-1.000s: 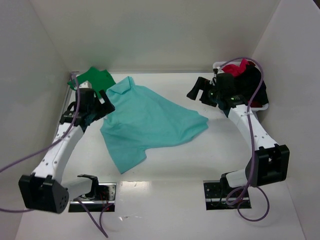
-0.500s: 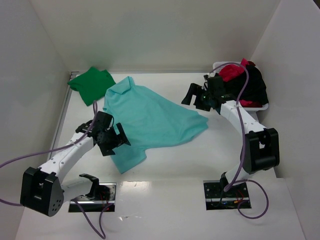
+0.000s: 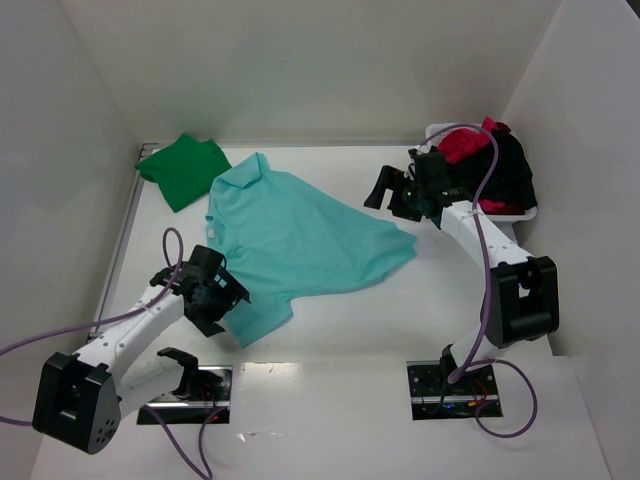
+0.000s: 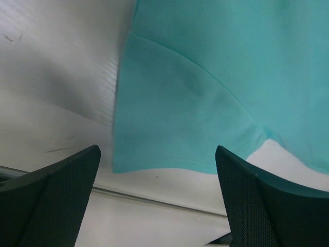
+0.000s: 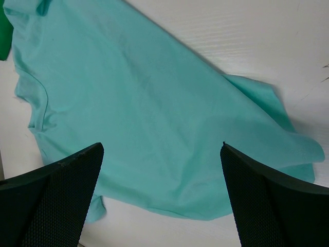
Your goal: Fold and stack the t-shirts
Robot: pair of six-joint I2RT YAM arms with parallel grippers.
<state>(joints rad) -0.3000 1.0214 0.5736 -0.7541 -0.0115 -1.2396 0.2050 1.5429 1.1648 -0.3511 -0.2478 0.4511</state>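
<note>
Teal t-shirt [image 3: 305, 240] lies spread and rumpled across the middle of the white table [image 3: 400, 320], its collar at the middle of its left edge and one pointed corner reaching right. At its near-left end, a panel with a curved seam, apparently a sleeve, lies flat with its hem toward the table's near edge.

Just beside the far sleeve, in the far-left corner, sits a dark green t-shirt [image 3: 183, 170], folded into a compact block. In the far-right corner, a red t-shirt [image 3: 465, 143] and a black t-shirt [image 3: 508, 170] are heaped together in a white basket [image 3: 522, 213], the red on top at the back.

The left gripper [image 3: 232, 305] is poised at the teal shirt's near-left end with its jaws spread wide and nothing between them. Its wrist view shows the sleeve hem framed between the two dark fingers [image 4: 56, 200], though whether they touch the cloth cannot be told.

The right gripper [image 3: 388, 195] hangs above the table between the basket and the teal shirt's right corner. It is likewise fully spread and empty, and its camera looks down across the shirt's body between its fingers [image 5: 267, 200].
</note>
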